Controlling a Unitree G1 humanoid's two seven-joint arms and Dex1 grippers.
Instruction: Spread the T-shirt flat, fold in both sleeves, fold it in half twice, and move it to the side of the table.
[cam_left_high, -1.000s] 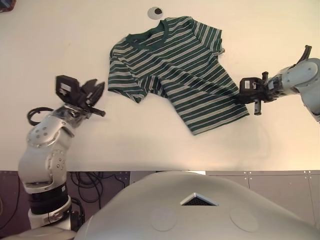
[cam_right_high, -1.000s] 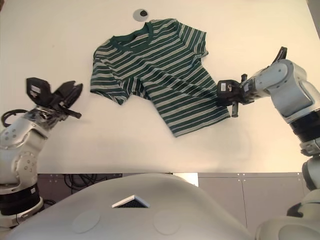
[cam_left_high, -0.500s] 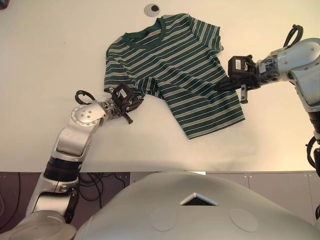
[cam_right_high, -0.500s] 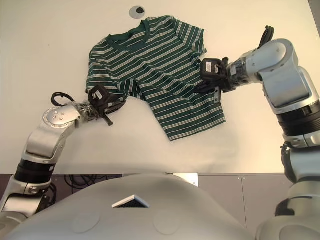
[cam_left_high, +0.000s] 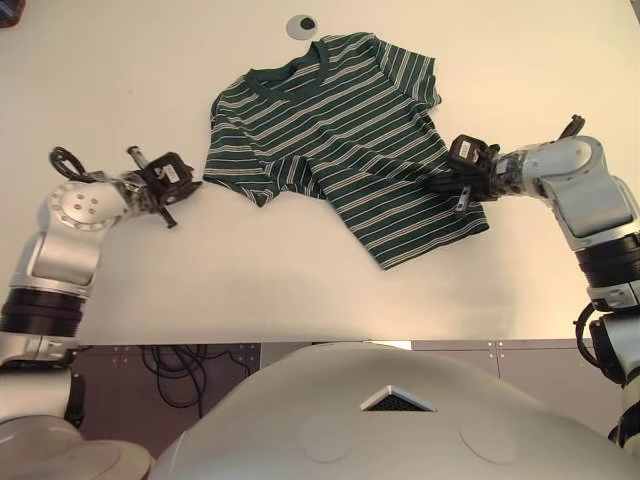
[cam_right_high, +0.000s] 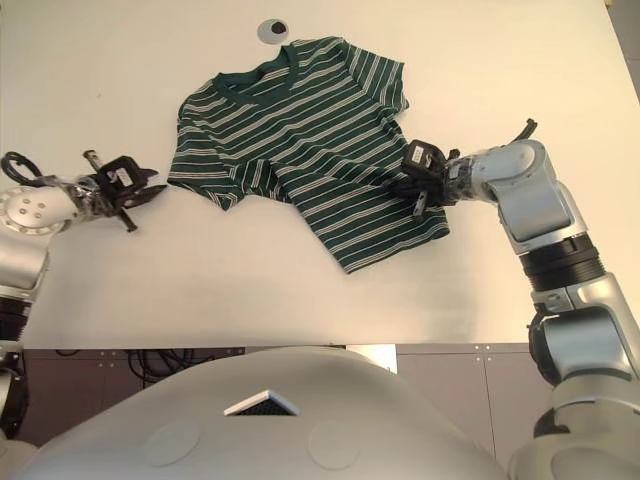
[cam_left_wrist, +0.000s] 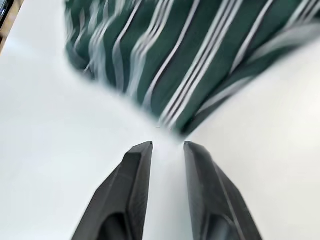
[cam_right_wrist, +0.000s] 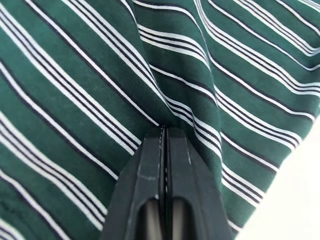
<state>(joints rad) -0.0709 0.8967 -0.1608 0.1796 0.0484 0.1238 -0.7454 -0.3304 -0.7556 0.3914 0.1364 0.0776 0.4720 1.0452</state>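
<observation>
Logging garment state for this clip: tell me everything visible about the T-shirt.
The T-shirt is dark green fabric with thin white stripes and a plain green collar. It lies skewed and wrinkled on the white table, one sleeve bunched. The right gripper pinches a fold near its edge; the left gripper sits apart.

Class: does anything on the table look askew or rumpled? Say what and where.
The T-shirt lies at a slant, not flat: the sleeve nearest the left tool is bunched and folded over itself.

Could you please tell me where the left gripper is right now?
In the left eye view, the left gripper is on the robot's left over the white table, its open tips pointing at the T-shirt sleeve nearest it, just short of the fabric.
</observation>
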